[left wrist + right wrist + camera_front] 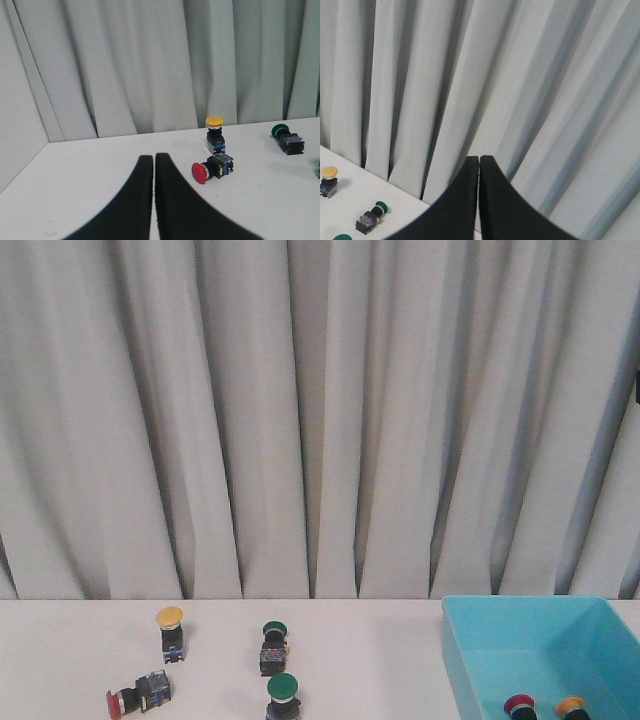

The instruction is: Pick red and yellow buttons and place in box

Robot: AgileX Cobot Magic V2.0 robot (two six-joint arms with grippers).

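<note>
On the table [350,640], left side: a yellow button [171,633] stands upright; just in front of it a red button [138,695] lies on its side, cap toward the left edge. Box [470,660] at far right already holds one red-capped and one yellow-capped button. Two green buttons [274,647] sit between and are not wanted.

Step in hand, as judged: left gripper [153,160] goes for the red or yellow button. It should open first, come down over the body rather than the cap, and keep clear of the neighbour, since the two look nearly touching, though the wrist view is too coarse to be sure.

Left gripper: fingers pressed together, empty, well above the table, short of the pair. Right gripper [479,161]: likewise closed and empty, raised, aimed at the curtain [320,410].
</note>
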